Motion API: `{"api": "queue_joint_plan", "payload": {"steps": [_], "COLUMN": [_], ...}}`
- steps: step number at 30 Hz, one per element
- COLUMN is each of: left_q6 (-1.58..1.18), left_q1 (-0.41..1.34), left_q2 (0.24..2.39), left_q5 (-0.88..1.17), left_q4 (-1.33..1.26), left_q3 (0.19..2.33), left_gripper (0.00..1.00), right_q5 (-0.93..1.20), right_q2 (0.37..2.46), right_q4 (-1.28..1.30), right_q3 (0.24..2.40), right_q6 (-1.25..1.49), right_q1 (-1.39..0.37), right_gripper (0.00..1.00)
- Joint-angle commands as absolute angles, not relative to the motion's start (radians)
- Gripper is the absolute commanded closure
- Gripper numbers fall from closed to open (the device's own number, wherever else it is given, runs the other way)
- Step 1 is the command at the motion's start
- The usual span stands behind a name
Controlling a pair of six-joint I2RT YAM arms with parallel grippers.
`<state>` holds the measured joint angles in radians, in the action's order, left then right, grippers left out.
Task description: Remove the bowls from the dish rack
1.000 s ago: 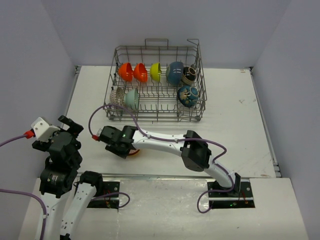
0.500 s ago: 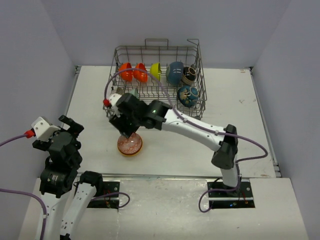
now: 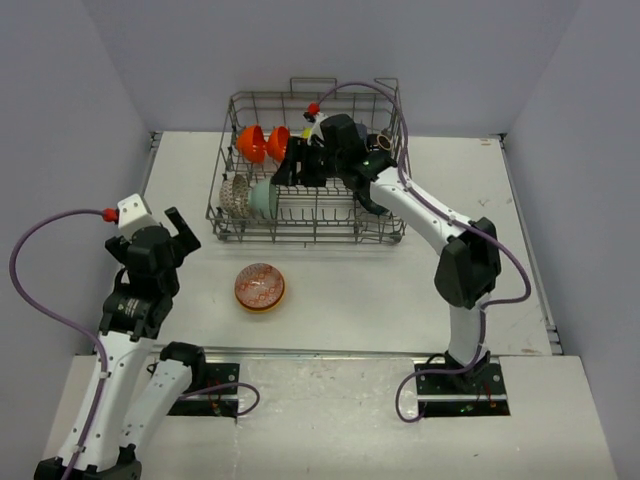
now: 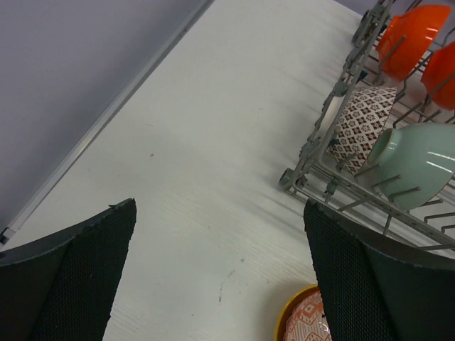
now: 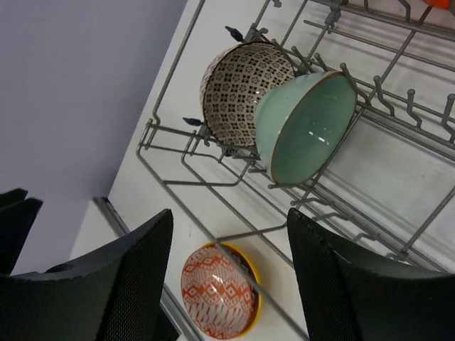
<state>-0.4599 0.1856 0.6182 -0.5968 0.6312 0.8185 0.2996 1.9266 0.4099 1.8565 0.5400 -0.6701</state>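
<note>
White tabletop, matte and lightly scuffed, boxed in by plain grey walls on the left, far and right sides. The dish rack stands at the far middle of it.

My right arm reaches out over the rack, and my right gripper hangs above its left half with the fingers spread and nothing between them, rack wire and the zigzag bowl beyond it showing through the gap. Beyond the fingers, in the rack's near-left corner, the mint bowl sits tipped on its side among the tines, its opening turned my way. The lattice-patterned bowl is just left of it, also on edge; they overlap from here, so I can't say if they touch. Along the far row, the orange bowl and the red bowl stand on edge side by side, just left of my right gripper. My arm hides the bowls further right.

One is out: the zigzag bowl sits upright on the tabletop, near of the rack and well apart from it.

My left gripper hovers over the left of the tabletop, fingers wide apart and empty. The zigzag bowl is off to its right, and the rack's corner is far-right of it.
</note>
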Motion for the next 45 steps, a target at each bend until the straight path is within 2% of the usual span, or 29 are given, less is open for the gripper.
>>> {"api": "queue_joint_plan", "payload": {"steps": [1,11,14,23,30,32,35,39,45], "left_q6": [-0.426,-0.422,-0.422,-0.420,-0.420,-0.420,-0.420,-0.420,-0.420], "left_q1": [0.178,0.178,0.178,0.178,0.178,0.178,0.178,0.178,0.178], "left_q2": [0.601,0.598,0.586,0.575,0.569,0.568,0.566,0.560,0.558], "left_q5": [-0.554,-0.535,-0.535,-0.534,-0.537,-0.537,-0.537,-0.537,-0.537], "left_q4": [0.572,0.564,0.563,0.561,0.563,0.563,0.563,0.563,0.561], "left_q3": [0.818,0.815,0.813,0.811,0.811,0.811,0.811,0.811,0.811], "left_gripper": [0.00,0.00,0.00,0.00,0.00,0.00,0.00,0.00,0.00], "right_q5": [0.417,0.555,0.603,0.724,0.771,0.787,0.799,0.808,0.841], "right_q2": [1.999,2.241,2.298,2.382,2.421,2.427,2.422,2.399,2.375], "right_q4": [0.247,0.121,0.094,-0.017,-0.126,-0.175,-0.224,-0.302,-0.428], "right_q3": [1.856,1.966,2.000,2.037,2.025,2.011,1.987,1.934,1.885], "right_q6": [0.698,0.822,0.853,0.939,1.014,1.052,1.091,1.144,1.221], "right_q1": [-0.644,-0.617,-0.609,-0.603,-0.601,-0.600,-0.595,-0.592,-0.589], "right_gripper": [0.34,0.34,0.39,0.58,0.67,0.76,0.82,1.00,1.00]}}
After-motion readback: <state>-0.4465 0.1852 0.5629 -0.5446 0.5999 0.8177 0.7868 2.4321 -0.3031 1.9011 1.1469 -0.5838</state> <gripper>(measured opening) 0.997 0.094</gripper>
